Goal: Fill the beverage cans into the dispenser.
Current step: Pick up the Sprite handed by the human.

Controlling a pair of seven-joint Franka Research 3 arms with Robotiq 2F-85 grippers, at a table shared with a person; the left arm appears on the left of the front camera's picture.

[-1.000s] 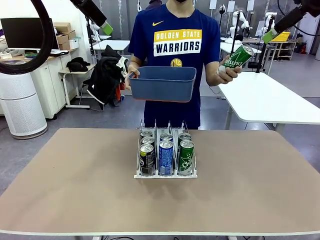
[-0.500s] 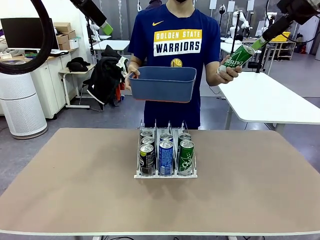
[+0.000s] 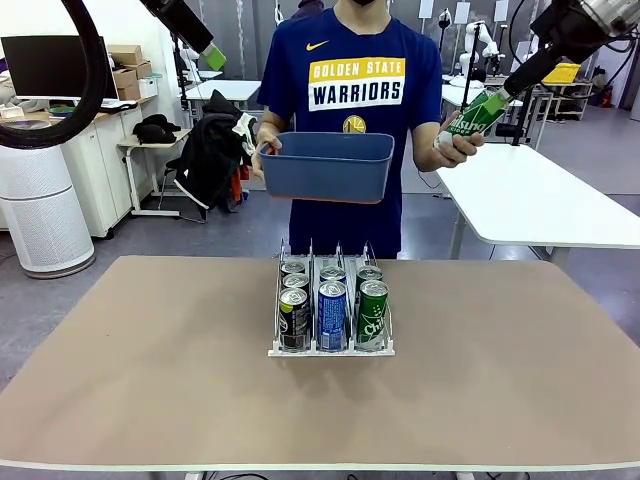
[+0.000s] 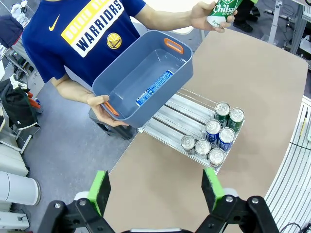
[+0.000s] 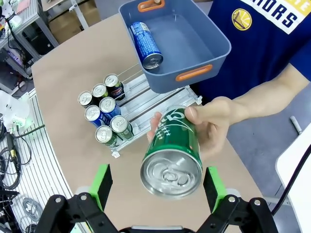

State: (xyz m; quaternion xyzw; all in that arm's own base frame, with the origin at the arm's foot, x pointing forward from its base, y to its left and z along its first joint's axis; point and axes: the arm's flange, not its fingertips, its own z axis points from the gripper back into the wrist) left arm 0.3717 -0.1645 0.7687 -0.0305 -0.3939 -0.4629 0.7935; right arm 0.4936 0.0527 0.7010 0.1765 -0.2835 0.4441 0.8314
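Note:
A person's hand (image 5: 214,124) holds out a green can (image 5: 171,155), silver top facing my right gripper (image 5: 158,189), whose open green pads flank it without touching. In the front view that green can (image 3: 472,116) is at the upper right, with the right gripper (image 3: 499,96) just beyond its top. The dispenser (image 3: 330,345) stands mid-table with several cans: black in the left lane, blue in the middle, green on the right. My left gripper (image 4: 155,187) hangs open, high over the near left of the table, far from the dispenser (image 4: 170,124). In the front view the left gripper (image 3: 205,50) is at the top left.
The person stands at the far edge and holds a blue-grey bin (image 3: 325,165) with orange handles above the dispenser's far end. A blue can (image 5: 147,44) lies inside the bin (image 5: 194,34). A white table (image 3: 540,200) stands behind on the right. Bare tabletop (image 3: 150,380) surrounds the dispenser.
My right gripper has come down and to the left, up to the top of the green can in the person's hand. The bin and the left arm have stayed put.

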